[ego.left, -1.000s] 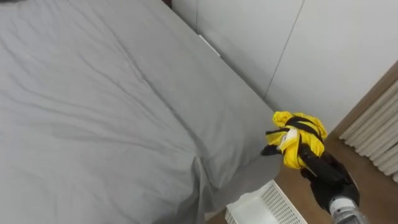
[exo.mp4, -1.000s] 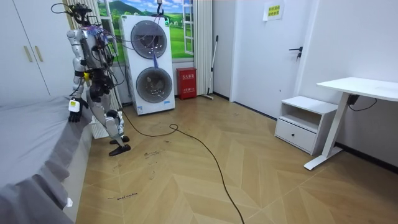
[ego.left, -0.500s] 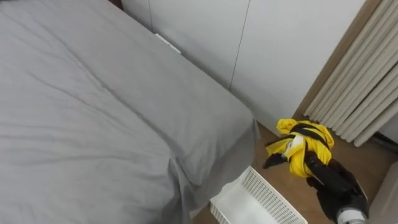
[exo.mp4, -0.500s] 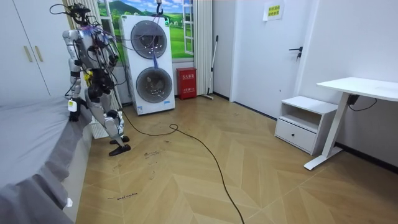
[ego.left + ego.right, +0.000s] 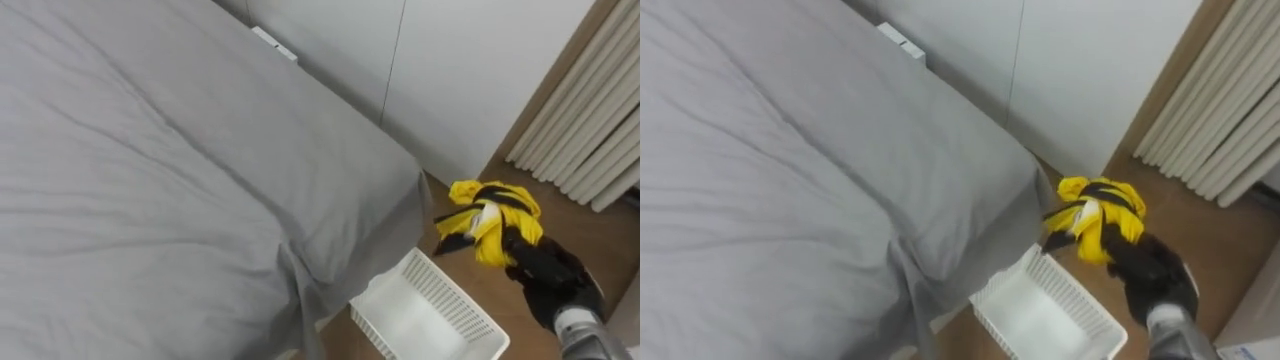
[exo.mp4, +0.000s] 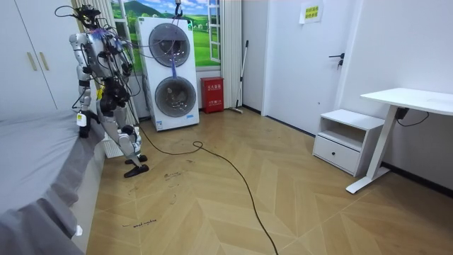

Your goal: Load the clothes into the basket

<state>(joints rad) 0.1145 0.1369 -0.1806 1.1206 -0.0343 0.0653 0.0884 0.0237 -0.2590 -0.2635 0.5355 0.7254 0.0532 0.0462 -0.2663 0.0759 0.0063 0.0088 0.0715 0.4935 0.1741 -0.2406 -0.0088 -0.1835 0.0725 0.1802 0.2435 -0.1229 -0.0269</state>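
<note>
Grey bed [image 5: 150, 180] corner; white laundry basket [image 5: 412, 318] on floor [image 5: 590, 225] beside it. Yellow-black garment [image 5: 490, 215] clenched in right hand [image 5: 548, 280], 1 o'clock of basket. Suggest: shift toward 7 o'clock, centre over opening, then release.

Grey-sheeted bed [image 5: 150, 170], wood floor [image 5: 592, 232] beside it, white basket [image 5: 452, 297] on the floor at the bed's corner
</note>
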